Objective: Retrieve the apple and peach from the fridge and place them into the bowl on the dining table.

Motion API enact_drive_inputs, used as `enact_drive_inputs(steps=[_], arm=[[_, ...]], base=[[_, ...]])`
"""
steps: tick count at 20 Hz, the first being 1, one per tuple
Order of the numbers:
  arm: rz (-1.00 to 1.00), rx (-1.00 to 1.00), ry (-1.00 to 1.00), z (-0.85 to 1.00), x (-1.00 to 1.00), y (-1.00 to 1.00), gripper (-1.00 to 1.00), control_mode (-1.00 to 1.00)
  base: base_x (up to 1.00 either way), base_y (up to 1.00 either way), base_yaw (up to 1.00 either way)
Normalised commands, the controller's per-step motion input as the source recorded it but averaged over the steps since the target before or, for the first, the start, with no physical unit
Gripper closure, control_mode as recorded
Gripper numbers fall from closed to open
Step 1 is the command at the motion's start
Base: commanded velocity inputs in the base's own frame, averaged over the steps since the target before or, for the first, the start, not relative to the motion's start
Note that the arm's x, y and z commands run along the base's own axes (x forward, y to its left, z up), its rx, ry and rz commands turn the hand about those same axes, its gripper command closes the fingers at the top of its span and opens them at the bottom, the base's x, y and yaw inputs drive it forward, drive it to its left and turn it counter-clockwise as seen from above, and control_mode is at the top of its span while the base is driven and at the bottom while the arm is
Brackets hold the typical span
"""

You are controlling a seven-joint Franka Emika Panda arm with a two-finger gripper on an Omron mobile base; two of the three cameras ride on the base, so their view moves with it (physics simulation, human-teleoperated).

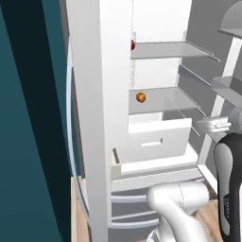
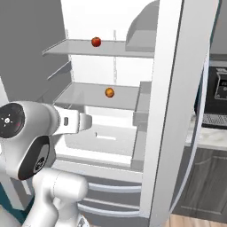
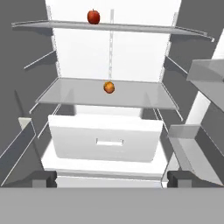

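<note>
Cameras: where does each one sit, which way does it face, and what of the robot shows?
Left base view: behind the arm on its left, facing forward into the open fridge; white arm at lower right.
Right base view: behind on the right, same fridge interior; arm at lower left, reaching toward the shelves.
Hand view: on the hand, looking straight into the fridge; gripper fingertips wide apart at the bottom.
Shared: all three show the apple on the upper shelf and the peach on the shelf below.

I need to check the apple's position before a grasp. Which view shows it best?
The hand view: the apple sits whole on the fridge's upper shelf. Right base view shows it whole but smaller; left base view shows just a sliver.
</note>
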Motion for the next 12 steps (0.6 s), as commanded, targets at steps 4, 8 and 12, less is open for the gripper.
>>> enact_drive_inputs(steps=[4, 8, 12], arm=[[0.00, 0.00, 0.00, 0.00, 0.00, 0.00, -1.00, 1.00], [0.00, 0.00, 0.00, 0.00, 0.00, 0.00, -1.00, 1.00], [0.00, 0.00, 0.00, 0.00, 0.00, 0.00, -1.00, 1.00]], base=[[0.86, 0.07, 0.00], [0.84, 0.01, 0.00], [0.87, 0.00, 0.00]])
